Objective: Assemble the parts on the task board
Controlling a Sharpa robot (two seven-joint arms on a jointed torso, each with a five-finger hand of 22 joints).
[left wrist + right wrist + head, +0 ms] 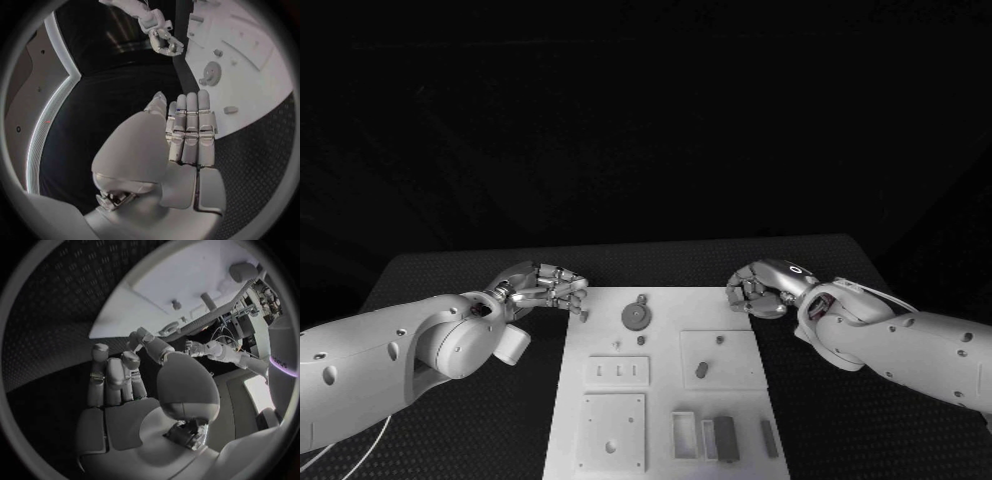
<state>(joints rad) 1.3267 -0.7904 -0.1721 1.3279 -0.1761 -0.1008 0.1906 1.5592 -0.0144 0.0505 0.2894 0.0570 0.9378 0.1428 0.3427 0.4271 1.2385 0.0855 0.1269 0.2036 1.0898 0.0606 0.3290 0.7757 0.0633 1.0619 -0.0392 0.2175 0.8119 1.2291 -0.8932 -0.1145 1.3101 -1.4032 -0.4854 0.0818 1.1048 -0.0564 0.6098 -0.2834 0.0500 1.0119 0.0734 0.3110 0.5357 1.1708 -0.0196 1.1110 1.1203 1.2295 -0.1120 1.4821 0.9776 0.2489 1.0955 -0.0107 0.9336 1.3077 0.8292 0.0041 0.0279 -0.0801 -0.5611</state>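
The white task board (668, 400) lies in the middle of the black table. It carries a grey round part (635, 316), small grey pieces (702, 369) and raised white plates (615, 420). My left hand (545, 287) hovers at the board's far left corner, fingers side by side, holding nothing. My right hand (762, 289) hovers at the far right corner, fingers loosely bent, also holding nothing. The left wrist view shows the left hand (187, 130) beside the board (250, 50), with the round part (211, 72) and the right hand (165, 42) beyond. The right wrist view shows the right hand (122, 380).
Several grey rectangular pieces (726, 437) stand in a row near the board's front right. A white plate with three slots (619, 371) sits left of centre. Bare black table (459, 270) surrounds the board on both sides and behind it.
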